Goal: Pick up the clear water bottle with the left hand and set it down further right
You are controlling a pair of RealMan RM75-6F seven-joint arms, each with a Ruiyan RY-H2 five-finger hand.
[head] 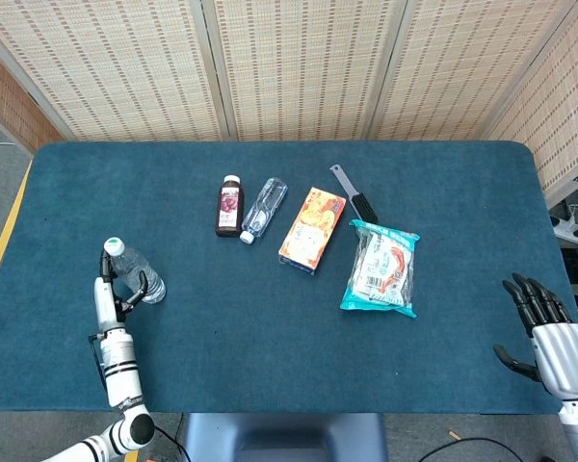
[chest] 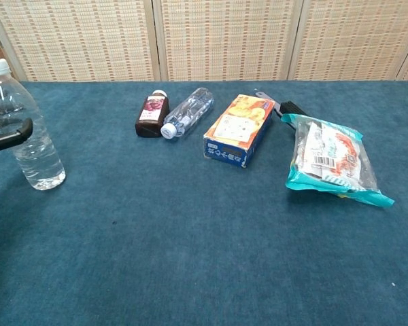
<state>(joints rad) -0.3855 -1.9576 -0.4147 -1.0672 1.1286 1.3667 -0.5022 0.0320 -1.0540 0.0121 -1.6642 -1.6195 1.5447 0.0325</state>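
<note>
From the head view, the left hand grips the water bottle near the table's left side, white cap toward the camera, base on the cloth, so its long axis runs upright. The right hand hangs off the right edge, fingers apart, holding nothing. The chest view shows the bottle standing vertical, cap up, dark fingers wrapped round its middle, well left of the juice bottle

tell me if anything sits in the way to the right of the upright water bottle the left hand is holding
Nothing visible close by. The left hand holds the clear water bottle upright at the table's left side, with bare blue table to its right. The juice bottle and lying bottle sit further back, off that line.
</note>
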